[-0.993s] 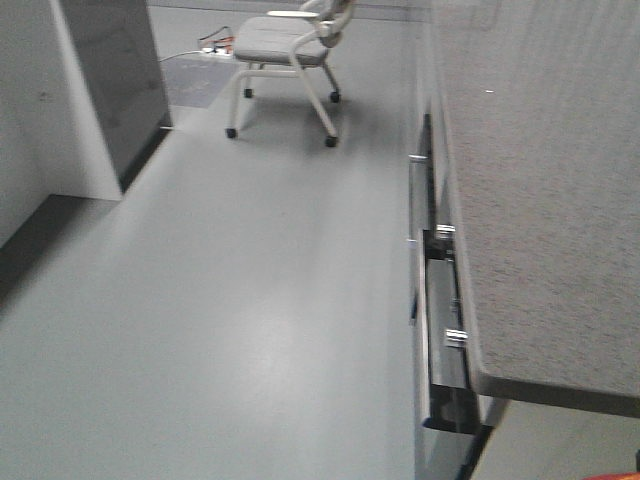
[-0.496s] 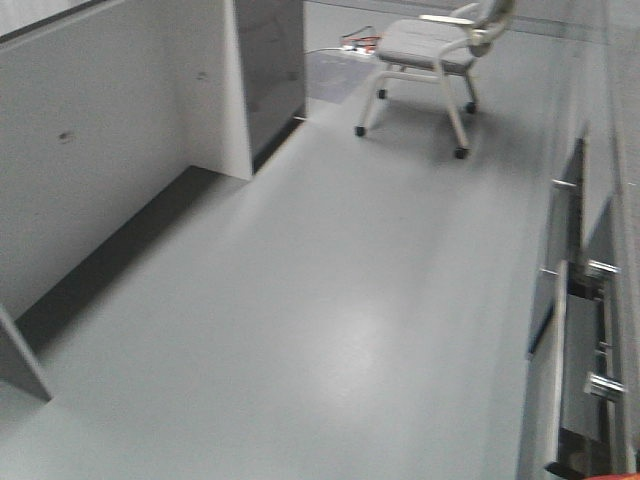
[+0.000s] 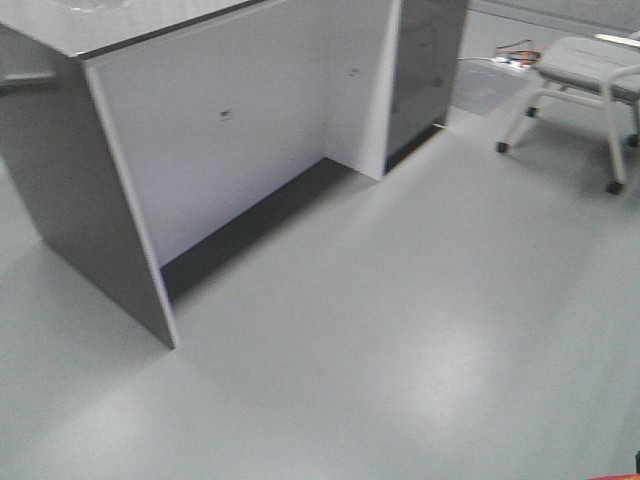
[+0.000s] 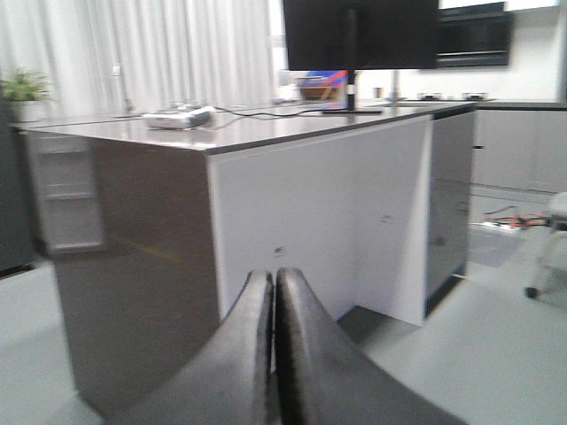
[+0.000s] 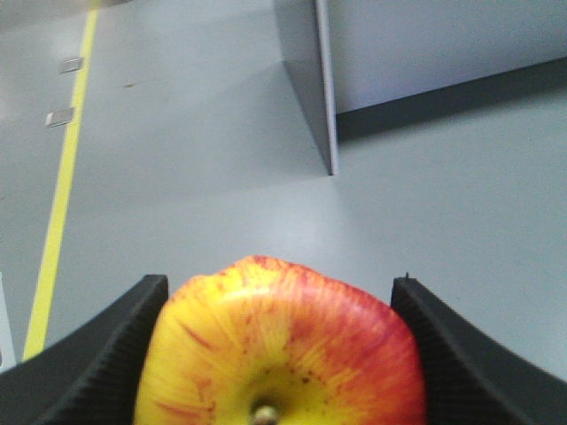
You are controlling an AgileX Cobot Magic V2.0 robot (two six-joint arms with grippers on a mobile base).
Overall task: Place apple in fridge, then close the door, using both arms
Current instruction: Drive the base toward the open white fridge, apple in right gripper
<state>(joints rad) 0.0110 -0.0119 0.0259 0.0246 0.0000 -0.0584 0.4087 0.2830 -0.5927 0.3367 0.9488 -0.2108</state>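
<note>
The apple (image 5: pixel 283 345), red with yellow patches and stem end facing the camera, fills the bottom of the right wrist view. My right gripper (image 5: pixel 279 283) is shut on it, one black ribbed finger (image 5: pixel 106 345) pressing each side, above bare grey floor. My left gripper (image 4: pixel 274 276) is shut with nothing in it, its jaws pressed together and pointing at the kitchen island (image 4: pixel 301 204). I cannot make out the fridge or its door with certainty; a white shelved panel (image 4: pixel 66 195) beside a dark block shows at the far left, blurred.
The island (image 3: pixel 230 120) with white side panels and a dark end panel stands left and ahead. A wheeled chair (image 3: pixel 580 80) and floor cables are at the back right. A monitor (image 4: pixel 359 35) stands on the island top. A yellow floor line (image 5: pixel 62 186) runs on the left.
The front view has swung left: the counter with drawers has left the right edge, the island has come in from the left, and the chair has shifted to the right.
</note>
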